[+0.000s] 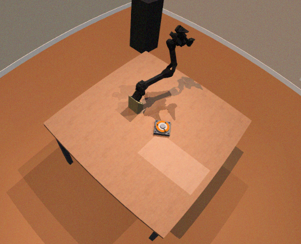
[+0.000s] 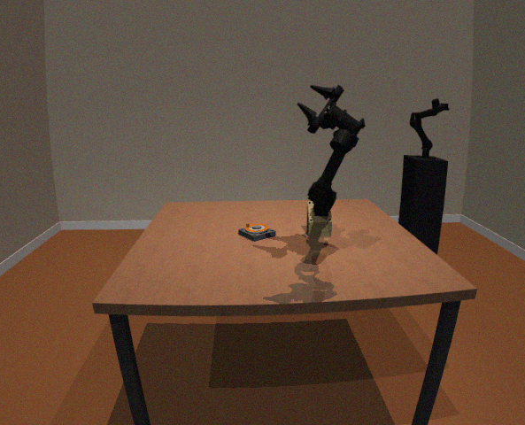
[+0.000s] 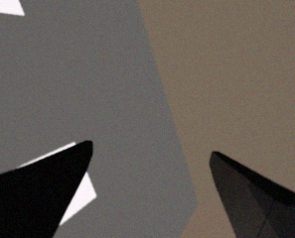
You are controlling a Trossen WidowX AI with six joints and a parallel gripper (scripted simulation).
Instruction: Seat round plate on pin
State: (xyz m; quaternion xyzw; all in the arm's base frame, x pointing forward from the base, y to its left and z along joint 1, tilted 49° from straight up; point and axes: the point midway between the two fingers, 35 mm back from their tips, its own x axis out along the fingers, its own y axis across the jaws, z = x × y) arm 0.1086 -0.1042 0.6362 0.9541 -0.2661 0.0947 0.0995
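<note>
The gripper (image 2: 316,100) is held high in the air with its two pointed fingers (image 2: 307,110) spread wide, and nothing is between them. In the wrist view the gripper (image 3: 151,151) looks only at wall and ceiling surfaces, with one dark fingertip at each lower corner and a broad gap between. Below and behind the gripper, the black arm (image 2: 333,162) goes down to its tan mount block (image 2: 320,226), which stands on the wooden table (image 2: 207,279). The round plate (image 1: 163,126), orange with a pale centre, is far below the gripper and well apart from it, beside the mount block towards the middle of the table. It sits on a dark square base (image 1: 155,131). In the exterior view the round plate (image 2: 258,227) seems a little tilted on the base (image 2: 253,235), but the pin and the hole are too small to make out. Further away from the gripper, beyond the table edge, stands a tall black pedestal (image 2: 421,197) that carries a second small arm (image 2: 425,126).
</note>
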